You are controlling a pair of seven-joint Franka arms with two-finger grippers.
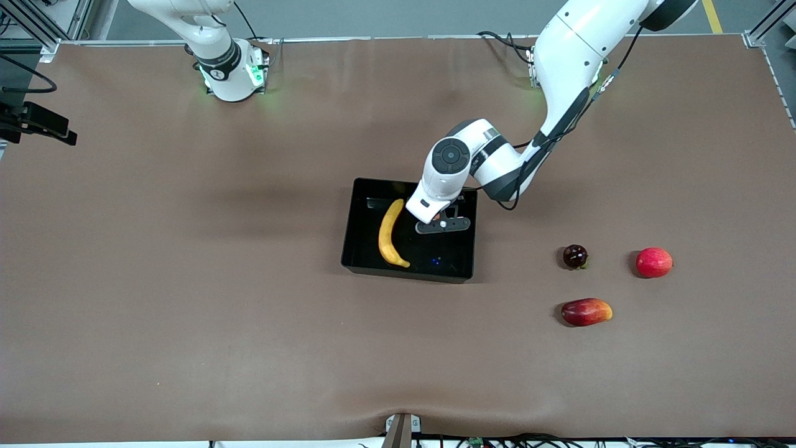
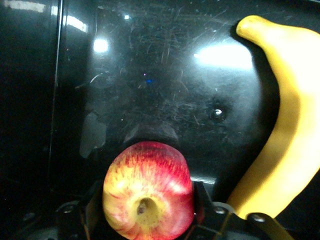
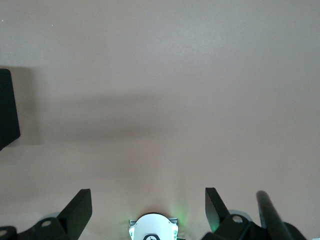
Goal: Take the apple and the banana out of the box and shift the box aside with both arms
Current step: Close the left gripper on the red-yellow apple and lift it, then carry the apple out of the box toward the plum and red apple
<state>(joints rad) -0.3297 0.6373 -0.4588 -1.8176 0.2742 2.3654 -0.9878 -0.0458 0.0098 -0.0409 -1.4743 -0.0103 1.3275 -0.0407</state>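
The black box (image 1: 356, 260) lies mid-table, its glossy floor (image 2: 150, 75) filling the left wrist view. A yellow banana (image 1: 390, 233) (image 2: 285, 140) lies inside it, toward the right arm's end. My left gripper (image 1: 441, 223) (image 2: 147, 200) is down in the box beside the banana. It is closing on the red, yellow-streaked apple (image 2: 147, 192), with a dark finger (image 2: 92, 207) at each side and the stem dimple facing the camera. My right gripper (image 3: 148, 207) stands open over bare table near its own base, holding nothing; that arm waits.
Three other fruits lie toward the left arm's end of the table: a small dark red one (image 1: 575, 256), a plain red round one (image 1: 654, 262) and an oblong red-orange mango (image 1: 586, 312) nearer the front camera. The brown table (image 1: 186, 311) spreads wide around the box.
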